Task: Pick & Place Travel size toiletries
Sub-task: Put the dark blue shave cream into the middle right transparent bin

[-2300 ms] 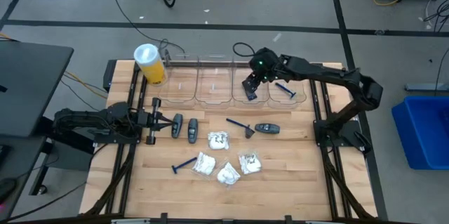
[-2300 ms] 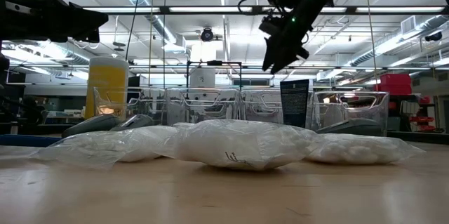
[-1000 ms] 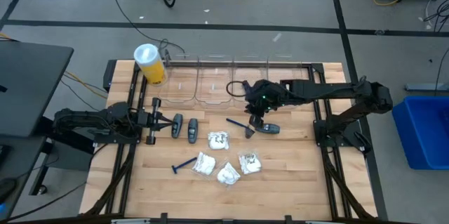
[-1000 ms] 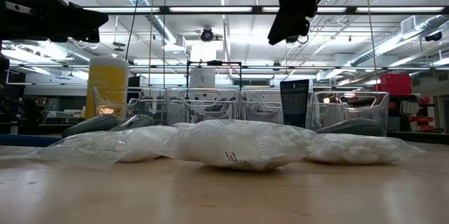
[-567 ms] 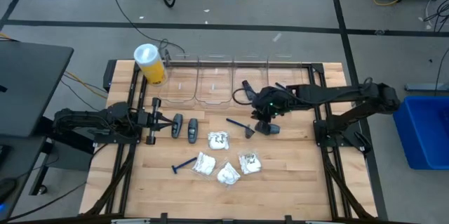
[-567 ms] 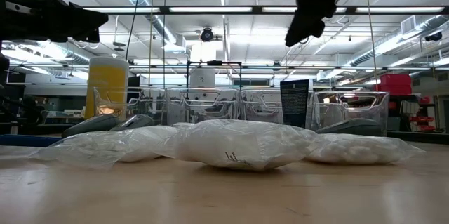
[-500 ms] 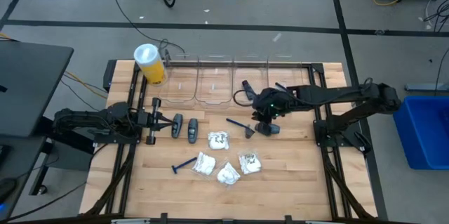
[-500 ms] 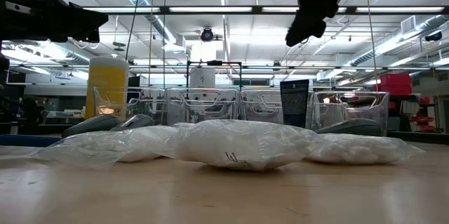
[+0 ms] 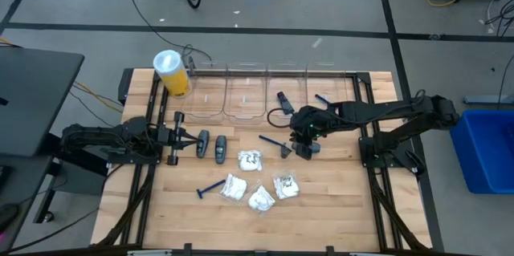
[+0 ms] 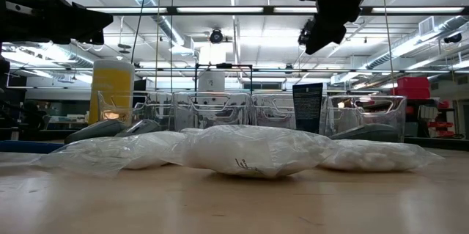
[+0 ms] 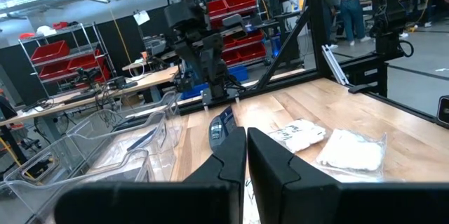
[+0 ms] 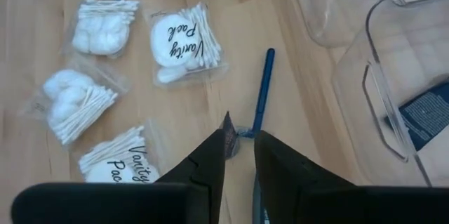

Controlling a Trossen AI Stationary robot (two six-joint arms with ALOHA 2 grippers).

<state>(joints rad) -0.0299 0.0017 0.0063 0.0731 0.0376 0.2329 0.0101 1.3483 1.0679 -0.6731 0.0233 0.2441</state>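
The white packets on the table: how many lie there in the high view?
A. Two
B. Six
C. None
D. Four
D: four white packets lie in a cluster on the wooden table, near its middle.

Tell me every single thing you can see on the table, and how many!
Table: one, light wood, under everything.
Clear bins: four, see-through, in a row along the back edge.
Yellow cylinder: one, white lid, back left corner.
Blue razors: three; two on the table, one in the rightmost bin.
Dark grey pieces: four; two ovals beside the left gripper, one below the right gripper, one rectangular in the third bin.
White packets: four, bunched at the middle front.
Left gripper: shut, empty, at the left side.
Right gripper: fingers slightly apart, empty, above the middle razor.
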